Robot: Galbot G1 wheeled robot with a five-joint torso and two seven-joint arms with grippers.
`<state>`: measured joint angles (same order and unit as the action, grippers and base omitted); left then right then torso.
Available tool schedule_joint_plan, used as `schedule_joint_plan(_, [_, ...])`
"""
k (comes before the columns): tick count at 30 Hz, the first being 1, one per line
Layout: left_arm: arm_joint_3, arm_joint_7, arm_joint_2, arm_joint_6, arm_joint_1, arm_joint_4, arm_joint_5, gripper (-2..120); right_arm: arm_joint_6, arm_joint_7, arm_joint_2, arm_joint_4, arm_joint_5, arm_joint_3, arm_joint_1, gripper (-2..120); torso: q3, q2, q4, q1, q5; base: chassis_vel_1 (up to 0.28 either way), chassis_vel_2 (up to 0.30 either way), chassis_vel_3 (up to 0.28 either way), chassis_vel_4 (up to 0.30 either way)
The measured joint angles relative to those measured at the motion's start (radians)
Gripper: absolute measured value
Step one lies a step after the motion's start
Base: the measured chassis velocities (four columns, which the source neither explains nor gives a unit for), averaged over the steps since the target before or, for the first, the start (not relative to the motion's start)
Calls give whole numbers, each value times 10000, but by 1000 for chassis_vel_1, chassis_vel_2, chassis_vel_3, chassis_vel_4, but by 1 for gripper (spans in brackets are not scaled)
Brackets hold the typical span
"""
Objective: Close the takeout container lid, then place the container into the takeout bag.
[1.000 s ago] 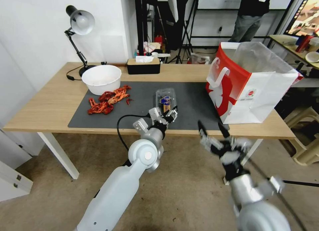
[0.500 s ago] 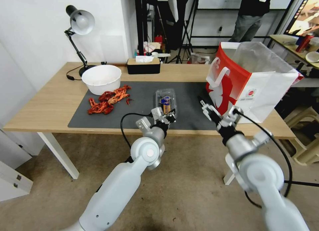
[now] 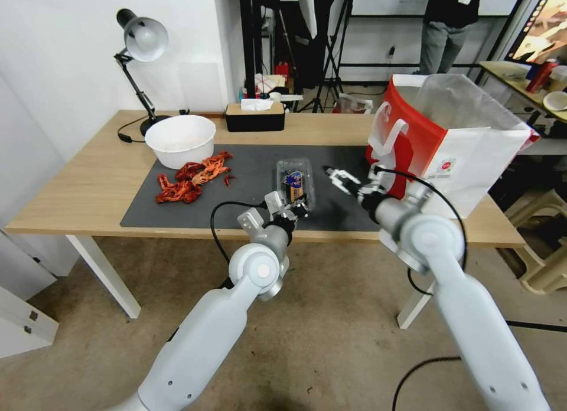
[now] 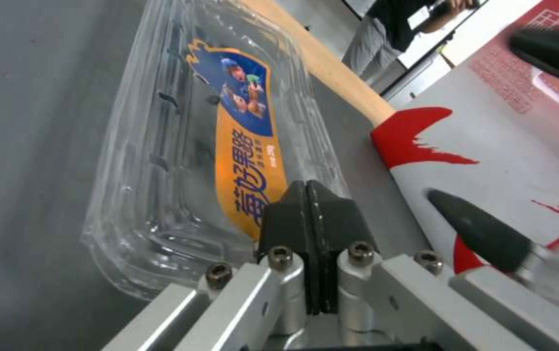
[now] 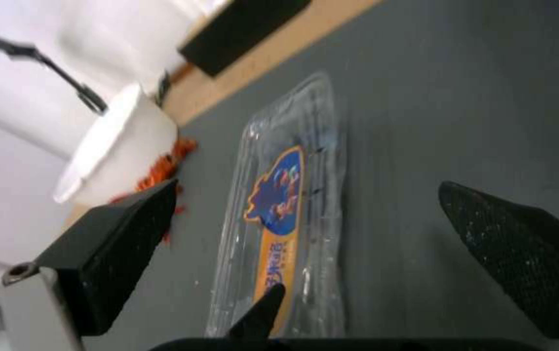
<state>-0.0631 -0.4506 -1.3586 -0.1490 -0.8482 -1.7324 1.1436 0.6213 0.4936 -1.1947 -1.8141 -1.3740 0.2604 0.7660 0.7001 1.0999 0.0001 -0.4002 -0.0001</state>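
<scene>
Left gripper [image 4: 307, 204] pads pressed together at near edge of clear container [image 4: 182, 146], over its orange-blue label [image 4: 247, 146]. Red-white bag [image 4: 487, 141] just beyond.

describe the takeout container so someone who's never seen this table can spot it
On the dark grey mat covering the wooden table, look left of the big red-and-white paper bag. The small clear plastic clamshell container lies there flat, unlike the round white bowl, and carries a blue-and-orange label.
</scene>
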Motion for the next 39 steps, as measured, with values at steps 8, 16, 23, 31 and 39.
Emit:
schedule_joint_plan(8, [56, -14, 25, 57, -6, 95, 44, 0, 1047, 729, -433, 1298, -236, -677, -1345, 100, -1, 0, -1, 0, -2, 0, 0, 0, 0])
schedule_joint_plan(16, [139, -15, 44, 88, 50, 165, 131, 0, 1187, 1143, -525, 2210, -795, -1307, -2037, 100, 0, 0, -2, 1, 0, 0, 0, 0, 0])
schedule_joint_plan(23, [210, -35, 83, 100, 79, 151, 252, 0, 1184, 1290, -627, 2760, -1099, -1787, -2487, 100, -1, 1, -2, 2, 0, 0, 0, 0, 0])
schedule_joint_plan(31, [235, -68, 111, 107, 153, 106, 378, 0, 1161, 1625, -831, 3013, -1371, -1911, -2628, 75, -2, 2, -3, 3, 0, 0, 0, 0, 0])
schedule_joint_plan(39, [239, -66, 168, 152, 128, 42, 426, 0, 1154, 1595, -776, 2999, -1445, -1804, -2530, 43, -1, 1, 0, 2, 1, 0, 0, 0, 0])
